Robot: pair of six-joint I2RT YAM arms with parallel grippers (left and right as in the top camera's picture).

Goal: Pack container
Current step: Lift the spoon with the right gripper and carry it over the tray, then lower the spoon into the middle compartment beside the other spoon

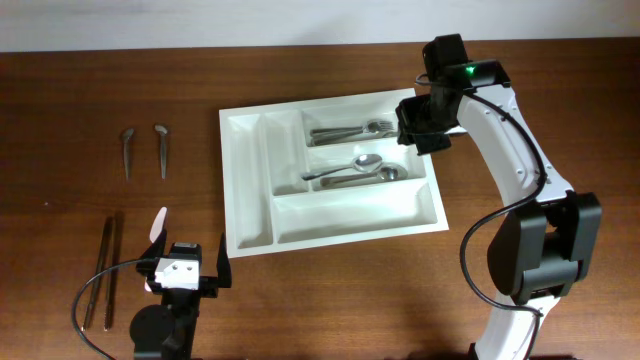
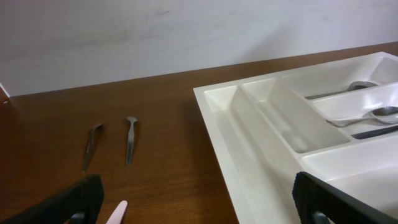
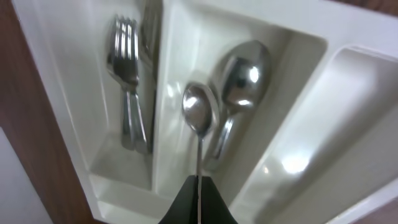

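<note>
Pincers: right pincer (image 3: 198, 186) shut, holding nothing, above the container (image 1: 345, 215) near the 2 o'clock corner. Left pincer (image 1: 190, 248) spread wide, holding nothing, at the container's 7 o'clock.
Container: white, mid-table; forks (image 1: 350, 130) in the 12 o'clock long compartment, spoons (image 1: 355, 170) in the middle one.
Table (image 1: 540, 90): dark brown wood. Small utensils (image 1: 161, 150) at the container's 9 o'clock, long utensils (image 1: 108, 270) at 8 o'clock.
Wall (image 2: 186, 37): pale, plain, beyond the far edge.
</note>
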